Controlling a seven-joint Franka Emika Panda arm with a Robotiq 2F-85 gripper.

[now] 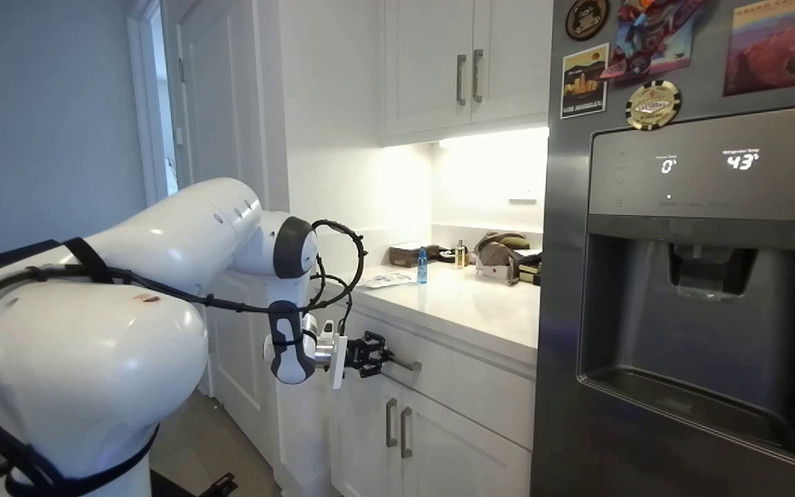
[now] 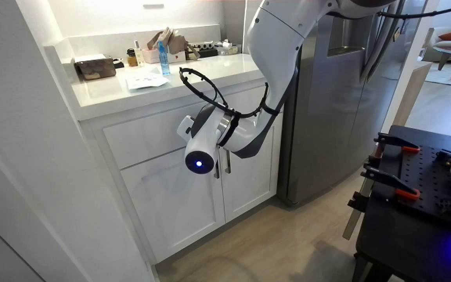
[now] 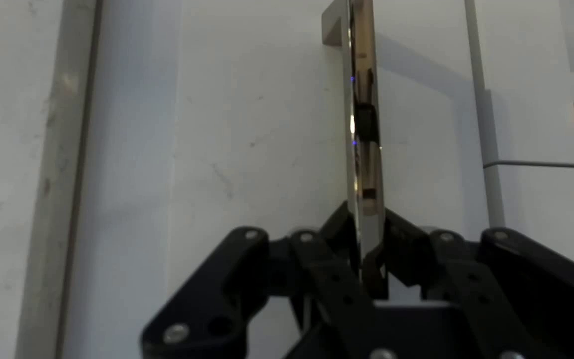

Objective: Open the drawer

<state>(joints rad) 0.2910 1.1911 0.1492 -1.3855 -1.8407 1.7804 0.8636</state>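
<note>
The drawer is a wide white flat panel below the countertop, in both exterior views point(image 1: 470, 386) point(image 2: 143, 135) and filling the middle of the wrist view point(image 3: 257, 124). Its front looks flush with the cabinet, and its inside is not visible. Its silver bar handle point(image 1: 408, 364) runs up the wrist view point(image 3: 366, 149), which is turned sideways. My gripper point(image 1: 385, 355) is at one end of the handle. In the wrist view its black fingers point(image 3: 370, 224) are closed on both sides of the bar. In an exterior view the arm's wrist point(image 2: 206, 141) hides gripper and handle.
White cabinet doors point(image 1: 466, 449) with vertical bar handles sit below the drawer. The countertop point(image 1: 473, 304) above holds a blue bottle point(image 1: 422, 266) and several small items. A steel refrigerator point(image 2: 319, 117) stands beside the cabinet. A black table point(image 2: 405, 235) stands across the floor.
</note>
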